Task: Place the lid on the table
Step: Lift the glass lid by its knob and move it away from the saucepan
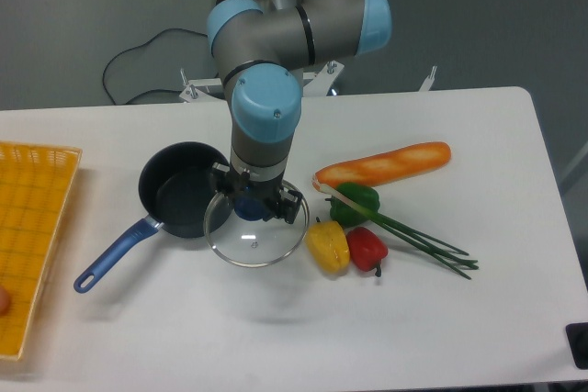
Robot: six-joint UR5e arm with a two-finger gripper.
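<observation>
White smooth table (441, 319) carries everything; gripper (254, 204) clenches the blue knob of the round glass lid (257, 238), dark blue-handled saucepan (175, 201) just beside it.

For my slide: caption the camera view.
Gripper holding glass lid beside the saucepan over the table.

End effector (253, 206) clamped on the blue knob of the lid (255, 238), lid just right of the saucepan (179, 201), overlapping its rim. Peppers (347, 243), baguette (384, 166), green onions (418, 238) to the right on worktop (478, 144). Yellow tray (32, 236) at left edge.
</observation>
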